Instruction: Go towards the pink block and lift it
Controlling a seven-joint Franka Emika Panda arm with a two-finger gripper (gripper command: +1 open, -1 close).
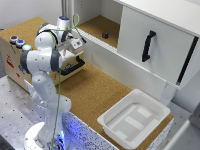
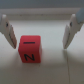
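The pink block [image 2: 28, 50] shows only in the wrist view, a reddish-pink cube resting on a pale surface, with a dark letter-like mark on its upper face and another on the face toward the camera; it lies between the two pale fingers [image 2: 8, 31] of the gripper [image 2: 39, 40], nearer one finger than the other, and neither finger touches it; the jaws stand wide apart around it with nothing clamped.

In the exterior view the block itself cannot be found, hidden behind the white arm [image 1: 42, 60]; that view shows the arm bent over a wooden box [image 1: 15, 55] at the exterior view's left, with three round buttons [image 1: 19, 42] on the box top and a green cable [image 1: 59, 85] running down the arm.

Outward from there, a cork-covered tabletop [image 1: 92, 92] carries a white tray [image 1: 134, 117] toward the exterior view's right; behind it stands a white cabinet with a sliding door [image 1: 155, 42] bearing a black handle [image 1: 147, 46]; on the open shelf beside the door sits a small dark purple block [image 1: 105, 35].
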